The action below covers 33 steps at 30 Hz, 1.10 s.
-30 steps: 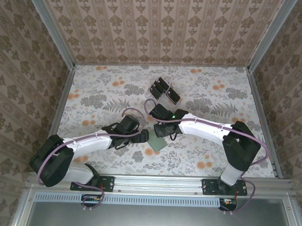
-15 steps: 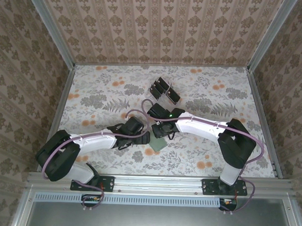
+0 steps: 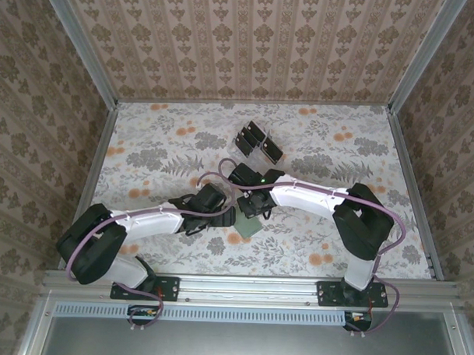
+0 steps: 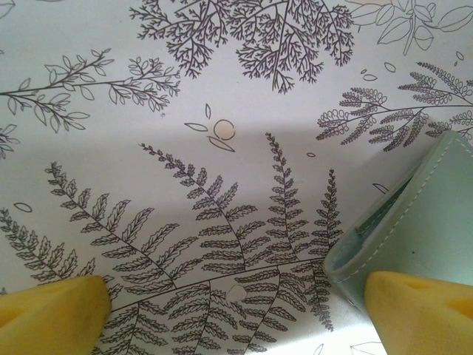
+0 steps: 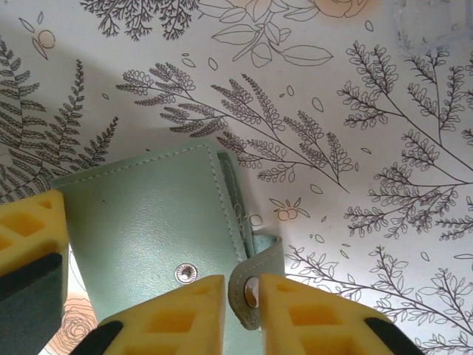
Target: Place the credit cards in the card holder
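The card holder [image 3: 247,225] is a flat grey-green sleeve lying near the table's front centre. In the right wrist view the card holder [image 5: 148,222] shows a metal snap, and its strap [image 5: 260,260] curls up off the right edge. My right gripper [image 5: 242,303] is closing on that strap, with the snap stud against one pad. My left gripper [image 4: 236,318] stands open and low over the table, its right fingertip [image 4: 417,310] at a corner of the card holder [image 4: 414,214]. Dark credit cards [image 3: 258,143] stand in a clear rack farther back.
The two arms meet over the holder, the left gripper [image 3: 222,216] and right gripper [image 3: 253,211] almost touching. A yellow finger [image 5: 29,233] of the left gripper sits at the holder's left edge. Patterned walls enclose the floral table [image 3: 339,150] on three sides.
The right gripper's jaws have narrowed onto the strap and its arm has eased left. The left arm slid right to the holder, then held still.
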Each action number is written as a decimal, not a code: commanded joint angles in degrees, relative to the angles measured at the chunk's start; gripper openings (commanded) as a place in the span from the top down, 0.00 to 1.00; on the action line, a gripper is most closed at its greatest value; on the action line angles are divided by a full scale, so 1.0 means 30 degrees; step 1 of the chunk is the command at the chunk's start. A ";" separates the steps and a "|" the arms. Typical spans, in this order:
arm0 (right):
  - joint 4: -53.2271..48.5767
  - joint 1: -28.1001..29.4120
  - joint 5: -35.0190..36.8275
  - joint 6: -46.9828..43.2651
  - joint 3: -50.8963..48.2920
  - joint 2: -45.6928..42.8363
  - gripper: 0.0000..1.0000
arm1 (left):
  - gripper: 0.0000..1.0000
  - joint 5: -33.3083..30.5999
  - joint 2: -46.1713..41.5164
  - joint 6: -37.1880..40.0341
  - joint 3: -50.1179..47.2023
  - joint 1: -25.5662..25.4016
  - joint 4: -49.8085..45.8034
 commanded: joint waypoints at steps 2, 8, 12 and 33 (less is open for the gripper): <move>-0.0642 -0.0051 0.0747 -0.0138 0.0578 0.0148 0.85 | 0.00 -0.0166 0.0827 0.0052 -0.0587 0.0037 0.0137; -0.0666 -0.0130 0.0662 -0.0074 0.0513 -0.0042 1.00 | 0.00 -0.0050 0.0963 0.0019 -0.0615 0.0033 0.0315; -0.0402 -0.0113 0.0264 0.0010 0.0360 -0.0325 1.00 | 0.00 -0.0014 0.1112 -0.0003 -0.0663 0.0043 0.0431; 0.0898 -0.0120 -0.2667 0.0009 -0.0674 -0.0267 1.00 | 0.00 0.0199 0.1841 -0.0087 -0.0729 0.0033 0.0990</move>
